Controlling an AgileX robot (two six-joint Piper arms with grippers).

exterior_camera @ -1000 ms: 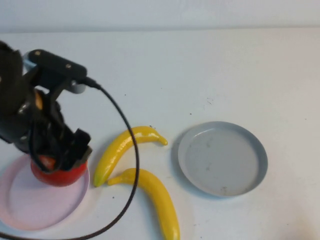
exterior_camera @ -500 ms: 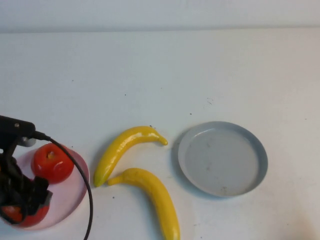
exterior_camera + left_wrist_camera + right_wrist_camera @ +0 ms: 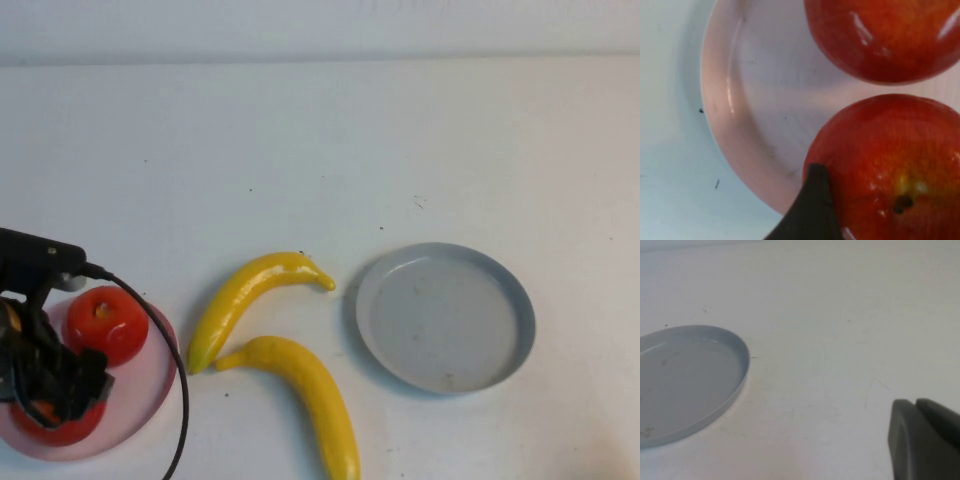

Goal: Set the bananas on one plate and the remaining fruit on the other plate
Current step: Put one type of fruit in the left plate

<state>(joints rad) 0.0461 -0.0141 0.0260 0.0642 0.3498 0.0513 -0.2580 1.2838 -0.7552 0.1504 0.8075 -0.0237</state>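
Jaws of the left gripper (image 3: 50,395) stand wide around one apple (image 3: 55,425) on the pink plate (image 3: 150,385). Right gripper (image 3: 925,440) jaws are closed and empty, beside the grey-blue plate (image 3: 445,317).

A white bench (image 3: 830,340) fills nearly the whole right wrist view, plain but for a few faint scuffs and tiny dark specks. The grey-blue plate (image 3: 737,371) lies flat on it — shallow, round, with a raised rim and only part of its circle in view — and its bare inside carries a few small dark marks. Well apart from the plate, the dark tips of the right claw (image 3: 917,440) show at one corner — pressed together with only a thin seam between them, holding nothing, over bare bench.
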